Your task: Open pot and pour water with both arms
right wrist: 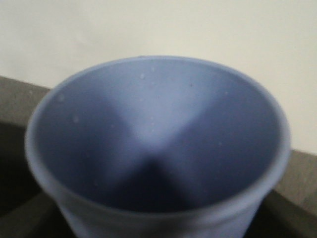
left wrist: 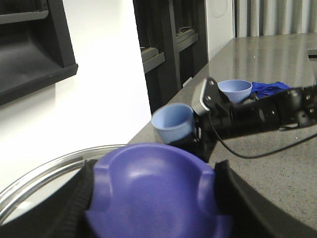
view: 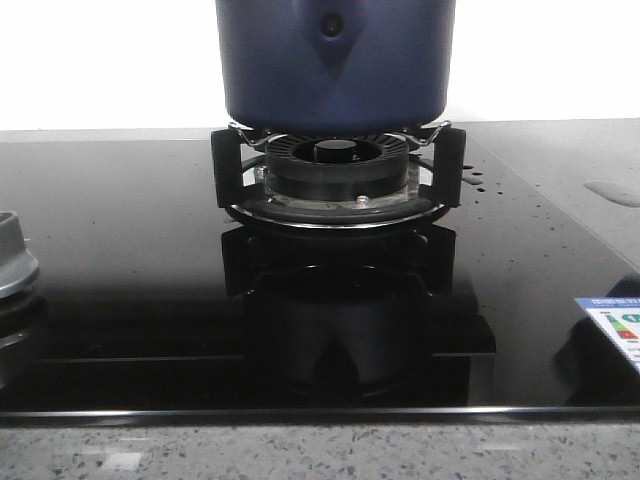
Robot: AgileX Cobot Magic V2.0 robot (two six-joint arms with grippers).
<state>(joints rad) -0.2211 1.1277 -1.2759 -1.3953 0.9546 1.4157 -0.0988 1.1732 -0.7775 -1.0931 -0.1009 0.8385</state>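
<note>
The pot (view: 335, 65) sits on the burner grate (view: 335, 175) at upper centre of the front view, above the black glass hob (view: 120, 300). In the left wrist view the left tool (left wrist: 156, 201) is clamped on a blue lid knob (left wrist: 156, 193) over a glass lid (left wrist: 44, 173). The right tool (left wrist: 195, 141), mid-frame there, is clamped on a pale blue cup (left wrist: 172, 123); drops of water (right wrist: 142, 76) dot its inner wall. A blue bowl (left wrist: 235, 89) rests on the bench (left wrist: 267, 163) behind.

Pot (view: 335, 65) sits on the burner grate (view: 337, 165), centred on the cooktop (view: 120, 300). Sticker (view: 612, 330) lies on the cooktop at far right, knob (view: 15, 265) at far left. Counter edge (view: 320, 450) runs in front of the cooktop.
</note>
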